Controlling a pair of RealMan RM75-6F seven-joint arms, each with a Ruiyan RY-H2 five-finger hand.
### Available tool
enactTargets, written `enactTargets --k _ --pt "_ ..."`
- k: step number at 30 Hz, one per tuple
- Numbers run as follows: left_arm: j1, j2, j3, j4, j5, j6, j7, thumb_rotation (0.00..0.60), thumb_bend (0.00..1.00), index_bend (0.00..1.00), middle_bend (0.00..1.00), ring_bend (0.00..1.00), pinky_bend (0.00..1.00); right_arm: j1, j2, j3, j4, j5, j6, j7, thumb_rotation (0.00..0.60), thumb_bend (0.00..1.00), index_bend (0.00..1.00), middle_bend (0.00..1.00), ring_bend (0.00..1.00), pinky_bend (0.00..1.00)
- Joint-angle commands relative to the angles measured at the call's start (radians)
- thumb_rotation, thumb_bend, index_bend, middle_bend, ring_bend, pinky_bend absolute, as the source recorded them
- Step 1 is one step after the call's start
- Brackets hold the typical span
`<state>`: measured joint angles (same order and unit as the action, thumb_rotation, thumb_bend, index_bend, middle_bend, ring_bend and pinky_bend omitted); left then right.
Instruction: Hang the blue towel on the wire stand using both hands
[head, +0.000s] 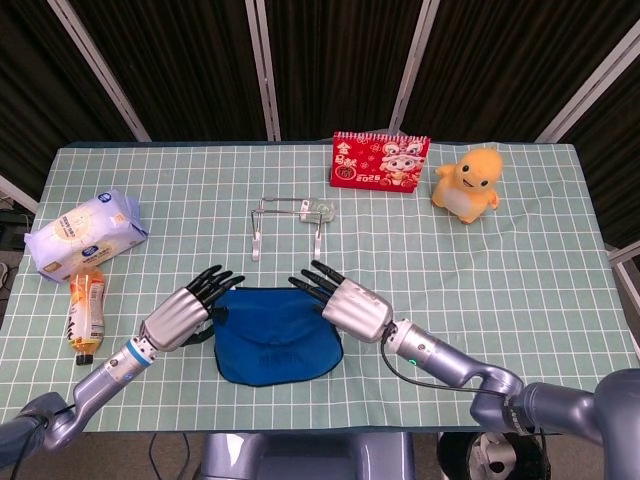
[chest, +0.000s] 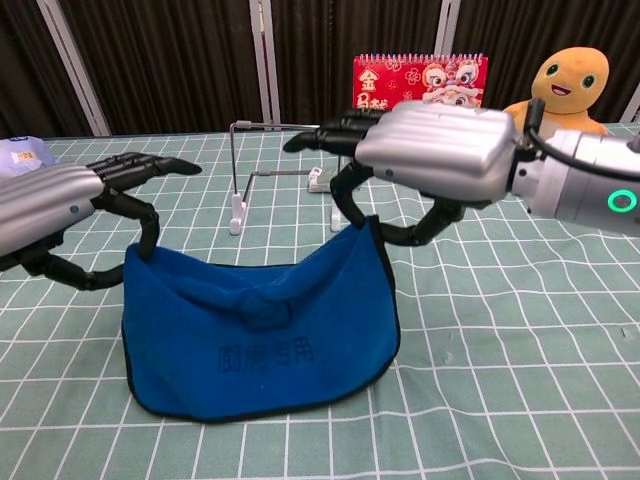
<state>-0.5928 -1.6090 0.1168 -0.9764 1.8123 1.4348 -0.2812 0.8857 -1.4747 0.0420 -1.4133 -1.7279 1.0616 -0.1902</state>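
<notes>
Blue towel (chest: 262, 345) hangs between the two hands, above the near half of the table (head: 520, 260). The left hand (chest: 45, 205) pinches the towel's upper left corner between thumb and a finger; the other fingers point forward, toward the far edge. The right hand (chest: 440, 150) pinches the upper right corner the same way, its free fingers spread and pointing left and forward.

Towel orientation — the top edge runs left to right between the two pinch points and sags in the middle, with a fold bunched at the centre. The body drops down from that edge, and the lower hem curves like a shallow bowl; from the chest view I cannot tell if the hem touches the table. Printed characters show on the face toward the robot. In the head view the towel (head: 278, 335) reads as a rounded blue shape, wider than deep, its long axis across the table.

Wire stand (head: 288, 222) is upright beyond the towel, near the table's middle, apart from both hands — its top bar runs left to right, roughly parallel to the towel's top edge.

Other items: red calendar (head: 380, 160) and yellow plush toy (head: 467, 185) at the far right; white packet (head: 85, 230) and a bottle (head: 87, 310) lying at the left edge.
</notes>
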Motion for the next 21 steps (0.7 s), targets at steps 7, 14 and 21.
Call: enactTargets --k 7,14,21 --pt "-0.062 0.09 -0.145 -0.174 -0.085 -0.019 0.104 0.6 0.49 0.85 0.0 0.0 0.0 0.016 0.11 0.11 -0.06 0.07 0.019 -0.025 0.6 0.54 0.66 0.0 0.0 0.0" --pt "-0.15 0.131 -0.262 -0.211 -0.169 -0.121 0.181 0.6 0.49 0.85 0.0 0.0 0.0 0.031 0.133 0.197 0.003 0.191 -0.009 0.021 0.6 0.54 0.66 0.0 0.0 0.0" --pt "-0.24 0.13 -0.361 -0.158 -0.259 -0.223 0.205 0.6 0.49 0.85 0.0 0.0 0.0 0.064 0.1 0.255 0.12 0.274 -0.042 0.091 0.6 0.53 0.66 0.0 0.0 0.0"
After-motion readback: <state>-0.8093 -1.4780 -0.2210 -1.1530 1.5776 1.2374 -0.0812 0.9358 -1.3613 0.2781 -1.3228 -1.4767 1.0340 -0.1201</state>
